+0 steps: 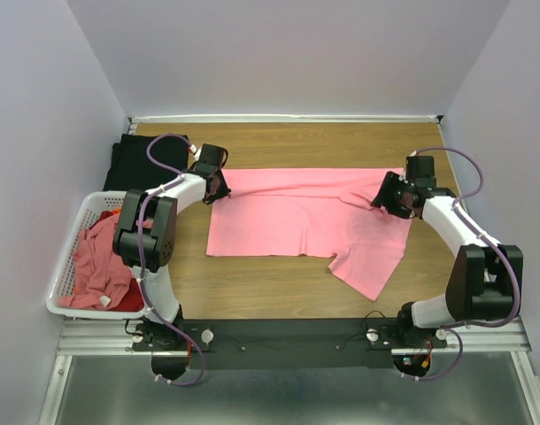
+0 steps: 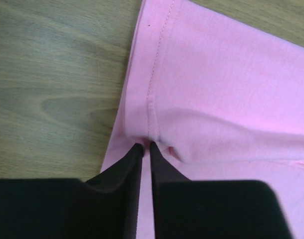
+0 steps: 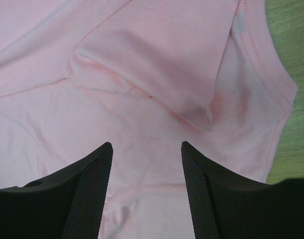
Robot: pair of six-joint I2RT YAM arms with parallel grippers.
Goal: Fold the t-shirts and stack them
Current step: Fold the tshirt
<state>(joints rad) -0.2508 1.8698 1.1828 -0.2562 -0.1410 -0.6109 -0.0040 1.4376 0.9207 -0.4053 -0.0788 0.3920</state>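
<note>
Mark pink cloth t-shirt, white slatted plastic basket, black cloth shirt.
pink cloth t-shirt (image 1: 279, 221): top view, middle of body.
white slatted plastic basket (image 1: 65, 261): top view, left wall.
black cloth shirt (image 1: 128, 164): top view, left part.

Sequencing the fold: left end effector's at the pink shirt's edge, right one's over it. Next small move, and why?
Probably close the right end effector on the pink t-shirt: its jaws stand open over the cloth, while the left end effector looks pinched on the hemmed edge. Both ends need a grip before lifting.
</note>
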